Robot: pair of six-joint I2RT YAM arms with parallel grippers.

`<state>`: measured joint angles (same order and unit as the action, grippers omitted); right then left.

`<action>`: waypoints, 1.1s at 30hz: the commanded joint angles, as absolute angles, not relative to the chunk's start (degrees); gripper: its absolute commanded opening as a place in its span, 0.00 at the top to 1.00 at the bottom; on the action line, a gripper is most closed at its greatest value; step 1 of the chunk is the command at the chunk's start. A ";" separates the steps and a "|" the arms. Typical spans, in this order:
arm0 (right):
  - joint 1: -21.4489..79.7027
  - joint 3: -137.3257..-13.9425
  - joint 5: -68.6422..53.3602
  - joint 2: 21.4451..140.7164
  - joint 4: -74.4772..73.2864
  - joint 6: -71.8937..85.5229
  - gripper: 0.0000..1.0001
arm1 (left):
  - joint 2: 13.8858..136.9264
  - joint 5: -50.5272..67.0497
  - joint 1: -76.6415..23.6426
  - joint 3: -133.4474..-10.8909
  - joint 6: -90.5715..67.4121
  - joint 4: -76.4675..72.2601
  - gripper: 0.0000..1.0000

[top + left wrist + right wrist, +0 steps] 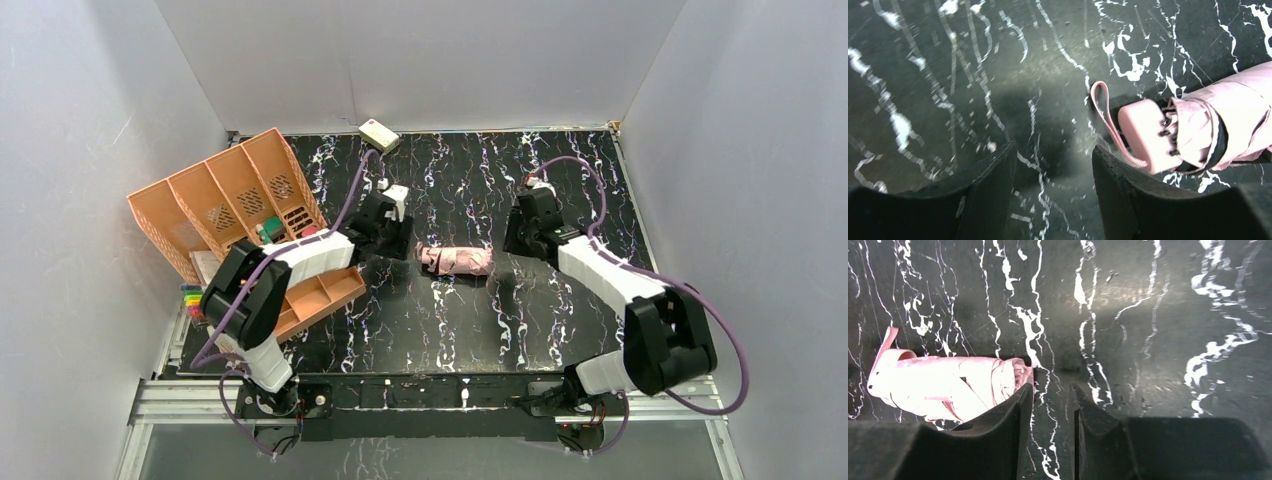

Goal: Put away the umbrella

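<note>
- the left arm [262, 300] and right arm [640, 305] rise from their bases at the near edge of the table [450, 335], a black top with white veins, and both reach in toward its middle.
- the umbrella [456, 260] lies folded on its side near the middle of the table, between the two grippers, its length running left to right.
- left gripper [392, 236]: it is low over the table, just off the umbrella's left end. in its wrist view the left gripper [1053, 150] is released, with the fingers well apart and only bare table between them.
- that same view shows the umbrella [1220, 122] with the pink handle [1145, 132] pointing at the gripper. the strap [1105, 112] loops out from the handle flat on the table, and black fabric shows in the pink folds.
- right gripper [516, 236]: it is low, just off the umbrella's right end. in its wrist view the right gripper [1050, 390] is parted by a narrow gap and grasps nothing.
- the umbrella [948, 387] lies just beside the outer face of one finger [1015, 410]; i cannot tell whether they touch.
- an orange organizer [235, 185] stands tilted at the left edge, with small items in its compartments.
- a small cream box [379, 134] sits at the far edge, well apart from the umbrella.
</note>
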<state>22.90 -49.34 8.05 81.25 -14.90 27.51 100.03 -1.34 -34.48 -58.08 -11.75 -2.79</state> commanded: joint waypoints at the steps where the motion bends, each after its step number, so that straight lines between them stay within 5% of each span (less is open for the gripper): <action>1: 21.74 -47.49 12.76 74.27 -14.11 23.36 0.58 | 91.32 -4.55 -33.59 -54.32 -15.06 -1.04 0.43; 7: 21.73 -44.58 8.44 63.73 -10.91 17.98 0.52 | 80.45 -5.82 -33.66 -48.56 -18.51 -1.71 0.29; 13: 21.77 -45.37 9.64 53.78 -10.89 14.62 0.31 | 72.79 -12.42 -33.76 -47.76 -21.29 1.72 0.11; 17: 21.79 -47.61 12.63 49.87 -12.27 12.21 0.22 | 70.92 -18.07 -33.82 -50.95 -21.87 5.76 0.07; 21: 21.79 -50.11 15.14 47.74 -14.05 9.17 0.03 | 67.87 -21.92 -33.84 -53.62 -20.69 7.68 0.02; 33: 21.75 -50.01 20.14 41.17 -12.76 4.74 0.01 | 60.37 -28.15 -33.84 -53.39 -18.37 12.48 0.02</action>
<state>21.78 -48.99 17.91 43.90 -15.62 6.92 63.55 -24.75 -33.71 -53.76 -19.03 10.09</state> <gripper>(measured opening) 0.984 0.982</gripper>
